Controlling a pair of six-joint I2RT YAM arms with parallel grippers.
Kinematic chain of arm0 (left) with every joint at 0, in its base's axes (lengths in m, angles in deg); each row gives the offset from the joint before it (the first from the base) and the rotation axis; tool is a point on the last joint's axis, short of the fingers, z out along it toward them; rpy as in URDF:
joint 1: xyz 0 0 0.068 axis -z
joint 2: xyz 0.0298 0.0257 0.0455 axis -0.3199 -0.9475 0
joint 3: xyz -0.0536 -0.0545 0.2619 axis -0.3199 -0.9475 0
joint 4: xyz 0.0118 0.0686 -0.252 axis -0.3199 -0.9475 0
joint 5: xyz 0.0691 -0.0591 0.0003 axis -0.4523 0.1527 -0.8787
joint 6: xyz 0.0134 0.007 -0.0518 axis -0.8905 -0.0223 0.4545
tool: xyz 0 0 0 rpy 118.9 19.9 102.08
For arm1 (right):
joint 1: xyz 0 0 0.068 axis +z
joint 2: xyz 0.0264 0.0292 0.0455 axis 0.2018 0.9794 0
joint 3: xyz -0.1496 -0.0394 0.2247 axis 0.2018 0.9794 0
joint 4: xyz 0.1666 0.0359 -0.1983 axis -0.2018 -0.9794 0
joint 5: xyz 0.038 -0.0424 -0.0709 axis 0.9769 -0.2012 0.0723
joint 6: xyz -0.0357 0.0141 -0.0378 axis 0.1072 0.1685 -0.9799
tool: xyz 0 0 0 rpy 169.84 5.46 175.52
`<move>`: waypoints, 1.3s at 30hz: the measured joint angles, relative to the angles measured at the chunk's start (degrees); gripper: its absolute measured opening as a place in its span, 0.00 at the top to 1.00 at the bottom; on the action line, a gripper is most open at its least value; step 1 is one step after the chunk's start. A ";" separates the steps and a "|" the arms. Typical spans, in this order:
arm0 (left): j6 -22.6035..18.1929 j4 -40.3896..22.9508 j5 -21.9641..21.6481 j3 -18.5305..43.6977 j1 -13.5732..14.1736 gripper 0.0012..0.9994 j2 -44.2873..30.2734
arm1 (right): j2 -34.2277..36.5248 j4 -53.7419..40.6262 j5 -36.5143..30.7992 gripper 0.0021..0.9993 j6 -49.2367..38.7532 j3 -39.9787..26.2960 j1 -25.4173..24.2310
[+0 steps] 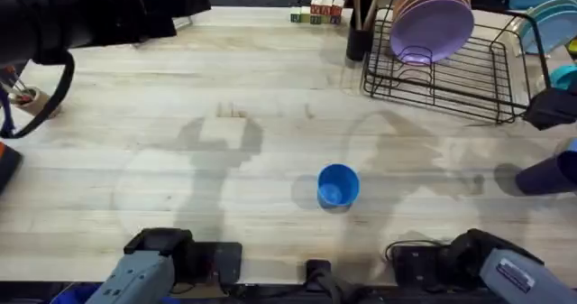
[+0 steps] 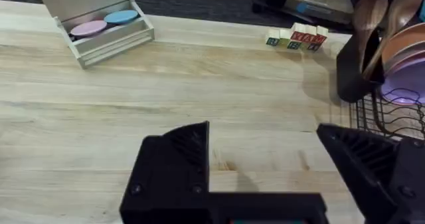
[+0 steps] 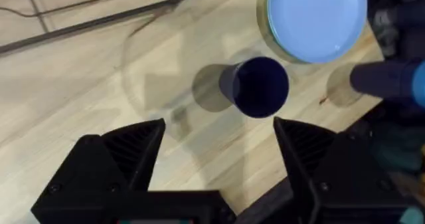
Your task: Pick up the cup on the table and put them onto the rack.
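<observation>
Cup (image 1: 338, 186) upright on table (image 1: 180, 96), apparently untouched; rack (image 1: 451, 74) far off (both tools spread, unloaded).

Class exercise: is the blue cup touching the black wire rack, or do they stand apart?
Apart. The overhead view shows the cup alone on the table, with a wide stretch of bare wood between it and the rack at the far right.

light: bright, even | soft arm shadows on table (image 1: 270, 87) | top-left arm blurred
</observation>
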 joint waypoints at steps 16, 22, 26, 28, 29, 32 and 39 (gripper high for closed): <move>0.00 0.00 0.00 0.00 0.00 0.01 0.01 | 10.92 0.47 0.09 0.00 2.47 0.00 -4.70; 0.00 0.00 -0.01 0.00 0.00 0.01 0.01 | 14.71 3.00 0.27 0.00 2.43 0.00 -6.95; 0.00 0.01 0.00 0.00 0.00 0.01 0.01 | 18.92 5.05 2.69 0.00 2.27 0.00 -7.82; 0.00 0.08 0.00 0.00 0.00 0.01 0.01 | 20.20 5.89 3.06 0.00 2.25 0.00 -7.80; 0.00 0.20 0.00 0.00 0.00 0.01 0.01 | 20.97 5.93 3.13 0.00 2.25 0.00 -7.80; 0.00 0.26 0.00 0.00 0.00 0.01 0.01 | 22.92 5.96 3.28 0.00 2.25 0.00 -7.81; 0.00 0.26 0.00 0.00 0.00 0.01 -0.01 | 28.06 6.20 3.48 0.00 2.25 0.00 -7.81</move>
